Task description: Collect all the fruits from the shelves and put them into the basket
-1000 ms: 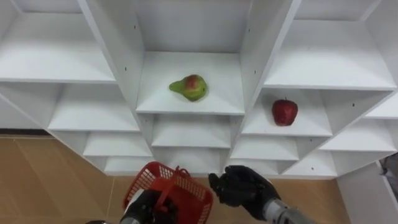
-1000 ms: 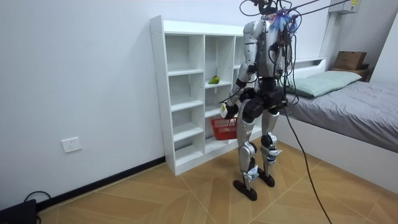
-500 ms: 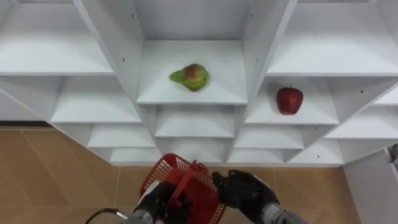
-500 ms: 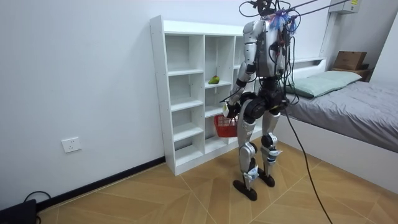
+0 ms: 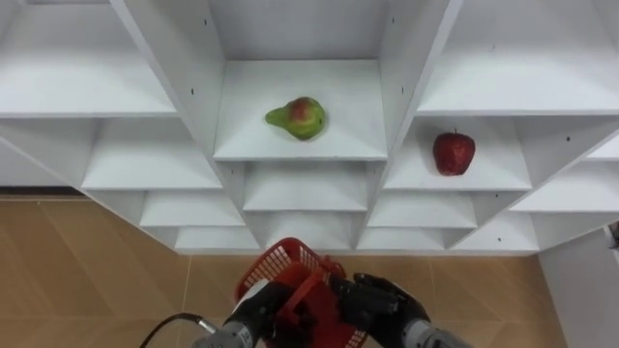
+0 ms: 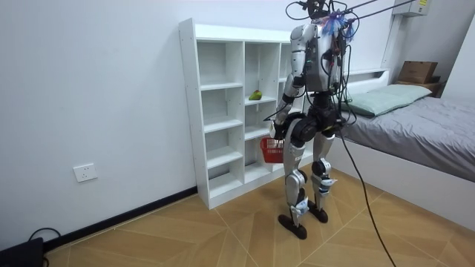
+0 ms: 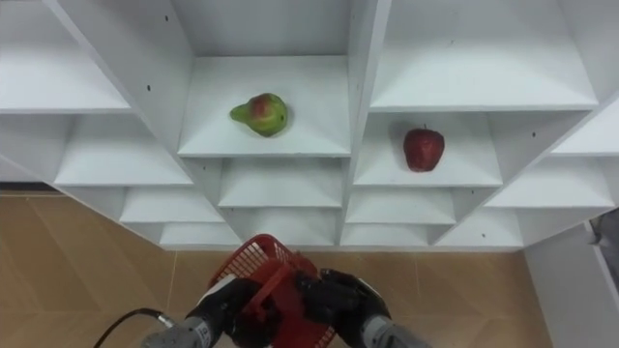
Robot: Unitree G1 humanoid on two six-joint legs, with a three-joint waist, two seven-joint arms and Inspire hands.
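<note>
Robot faces the white closet, red basket held low at bottom centre
The pear lies at upper centre inside the closet, and the apple sits right of it and slightly lower, past a divider; the left hand has its fingers curled round the basket's handle, the right hand sits against the basket's right side, and I cannot tell whether it grips

Shelves hold pear; apple
</note>
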